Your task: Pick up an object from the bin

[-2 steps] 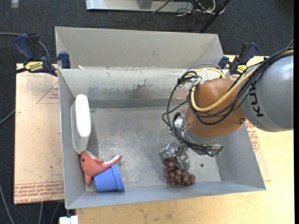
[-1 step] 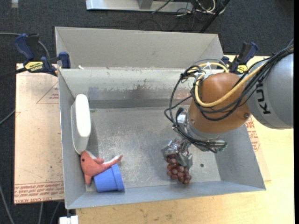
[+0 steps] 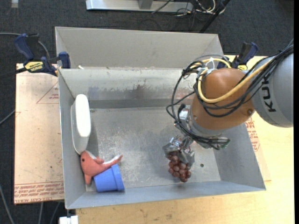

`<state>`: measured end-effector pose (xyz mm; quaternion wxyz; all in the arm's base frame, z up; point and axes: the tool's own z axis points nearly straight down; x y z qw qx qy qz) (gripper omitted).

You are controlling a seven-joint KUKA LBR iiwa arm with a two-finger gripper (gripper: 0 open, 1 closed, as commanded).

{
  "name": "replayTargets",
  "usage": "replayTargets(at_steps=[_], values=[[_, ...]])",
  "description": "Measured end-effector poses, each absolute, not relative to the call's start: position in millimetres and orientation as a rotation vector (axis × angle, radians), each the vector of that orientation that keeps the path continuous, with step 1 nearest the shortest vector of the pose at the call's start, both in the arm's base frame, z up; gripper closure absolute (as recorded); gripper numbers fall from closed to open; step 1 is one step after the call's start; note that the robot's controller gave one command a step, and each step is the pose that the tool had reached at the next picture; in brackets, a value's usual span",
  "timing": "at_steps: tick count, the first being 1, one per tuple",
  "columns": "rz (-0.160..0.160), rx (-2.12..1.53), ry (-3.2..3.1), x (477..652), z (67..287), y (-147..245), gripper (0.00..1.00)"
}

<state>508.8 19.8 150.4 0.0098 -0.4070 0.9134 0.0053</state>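
Nearest me, a blue cup (image 3: pixel 109 178) lies in the bin's (image 3: pixel 140 139) near-left corner, with a pink fish toy (image 3: pixel 91 164) touching it. To the right, a dark red grape bunch (image 3: pixel 181 170) rests on the scuffed grey floor, its long axis running near to far and its tip toward the near wall. The end effector (image 3: pixel 180 148) sits at the bunch's far end; I can't tell how far open it is. A white oblong thing (image 3: pixel 81 120) lies along the left wall. Beyond the bin I see dark carpet (image 3: pixel 46 8) and cables (image 3: pixel 205 1).
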Motion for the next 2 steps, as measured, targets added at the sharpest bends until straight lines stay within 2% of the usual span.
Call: replayTargets(at_steps=[2], values=[[0.018,-1.269,2.853,508.8,169.4,20.2,1.0]])
